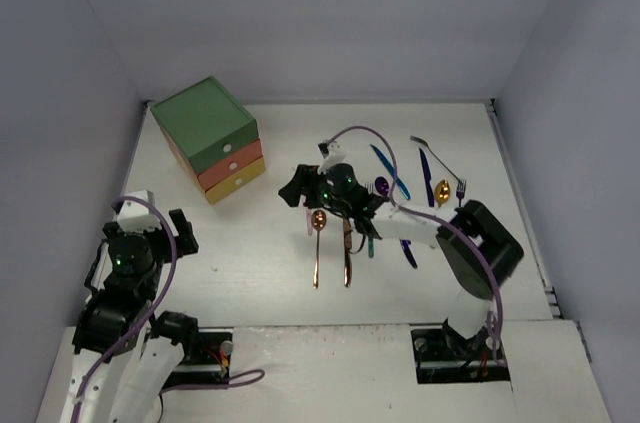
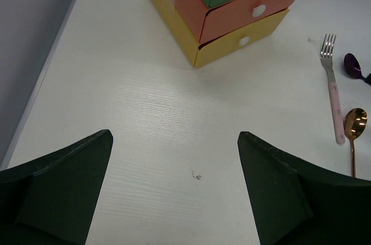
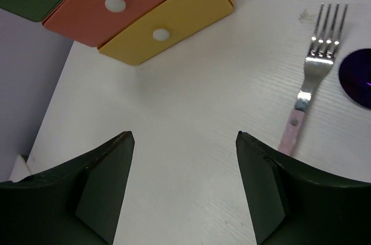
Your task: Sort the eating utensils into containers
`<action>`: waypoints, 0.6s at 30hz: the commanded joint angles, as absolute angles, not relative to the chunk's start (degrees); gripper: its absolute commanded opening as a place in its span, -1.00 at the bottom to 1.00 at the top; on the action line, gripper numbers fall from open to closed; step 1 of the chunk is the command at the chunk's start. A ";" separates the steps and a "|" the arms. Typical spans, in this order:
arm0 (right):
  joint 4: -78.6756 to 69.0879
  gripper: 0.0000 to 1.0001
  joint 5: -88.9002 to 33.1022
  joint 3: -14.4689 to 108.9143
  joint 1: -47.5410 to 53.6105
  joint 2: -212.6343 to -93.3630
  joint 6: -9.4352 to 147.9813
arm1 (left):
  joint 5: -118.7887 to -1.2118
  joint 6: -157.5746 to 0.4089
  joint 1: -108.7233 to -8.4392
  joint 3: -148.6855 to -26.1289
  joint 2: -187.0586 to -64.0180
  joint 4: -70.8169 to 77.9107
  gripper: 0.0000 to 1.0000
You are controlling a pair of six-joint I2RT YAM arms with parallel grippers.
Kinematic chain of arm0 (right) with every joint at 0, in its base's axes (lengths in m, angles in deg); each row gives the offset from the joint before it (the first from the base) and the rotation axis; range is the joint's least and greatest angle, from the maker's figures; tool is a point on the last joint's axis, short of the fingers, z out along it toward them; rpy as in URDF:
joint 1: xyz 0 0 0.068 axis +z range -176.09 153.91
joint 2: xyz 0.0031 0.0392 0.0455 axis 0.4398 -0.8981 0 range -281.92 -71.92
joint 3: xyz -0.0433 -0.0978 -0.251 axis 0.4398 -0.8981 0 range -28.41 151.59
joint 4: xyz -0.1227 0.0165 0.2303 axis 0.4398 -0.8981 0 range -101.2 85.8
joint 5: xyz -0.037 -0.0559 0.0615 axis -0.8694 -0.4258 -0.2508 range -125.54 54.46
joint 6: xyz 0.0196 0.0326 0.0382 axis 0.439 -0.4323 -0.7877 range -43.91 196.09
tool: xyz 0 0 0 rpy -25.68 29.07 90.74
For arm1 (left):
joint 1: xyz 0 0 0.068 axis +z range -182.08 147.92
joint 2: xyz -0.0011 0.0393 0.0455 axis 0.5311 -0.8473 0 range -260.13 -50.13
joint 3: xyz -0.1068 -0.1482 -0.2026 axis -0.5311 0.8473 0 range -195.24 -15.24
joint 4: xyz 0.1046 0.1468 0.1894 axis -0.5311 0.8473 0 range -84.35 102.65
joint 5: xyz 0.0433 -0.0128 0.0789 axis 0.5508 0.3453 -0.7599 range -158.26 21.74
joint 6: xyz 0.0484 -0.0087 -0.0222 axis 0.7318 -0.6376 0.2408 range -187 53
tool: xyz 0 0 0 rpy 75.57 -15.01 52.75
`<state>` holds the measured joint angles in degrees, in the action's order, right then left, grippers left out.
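The left gripper point(image 2: 174, 136) and right gripper point(image 3: 184, 139) show wide, empty fingers, but the pink-handled fork point(image 3: 306, 83) at frame right seems outside the right pair, so closing could miss.

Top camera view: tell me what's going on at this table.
The right gripper hangs open and empty over the table, beside a pink-handled fork, out among the scattered utensils. The left gripper is open and empty too, its arm folded back near its base. The chest at the far left looks shut, so sorting has not visibly begun.
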<state>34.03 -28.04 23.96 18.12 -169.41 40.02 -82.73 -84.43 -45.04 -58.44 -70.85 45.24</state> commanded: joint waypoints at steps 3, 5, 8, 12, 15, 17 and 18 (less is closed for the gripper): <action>49.23 0.34 -29.99 33.01 20.86 -178.67 32.72 | -83.55 -85.72 -44.12 -59.01 -72.73 42.11 0.75; 51.04 0.32 -30.06 35.05 21.33 -181.94 31.09 | -83.66 -85.81 -44.04 -59.04 -72.81 42.23 0.75; 51.61 0.27 -30.58 38.15 22.06 -185.42 30.61 | -83.75 -85.83 -44.10 -59.12 -72.90 42.32 0.75; 51.72 0.24 -30.99 43.70 22.54 -191.75 29.18 | -83.75 -85.90 -44.03 -59.25 -72.87 42.41 0.75; 51.71 0.22 -30.88 46.78 23.11 -195.21 29.06 | -83.82 -85.98 -44.03 -59.18 -72.81 42.56 0.75; 51.70 0.21 -30.88 48.77 23.17 -197.04 28.94 | -83.82 -85.99 -44.03 -59.18 -72.90 42.61 0.75; 51.70 0.20 -30.85 49.79 23.13 -197.70 28.89 | -83.73 -86.02 -44.11 -59.22 -72.90 42.65 0.75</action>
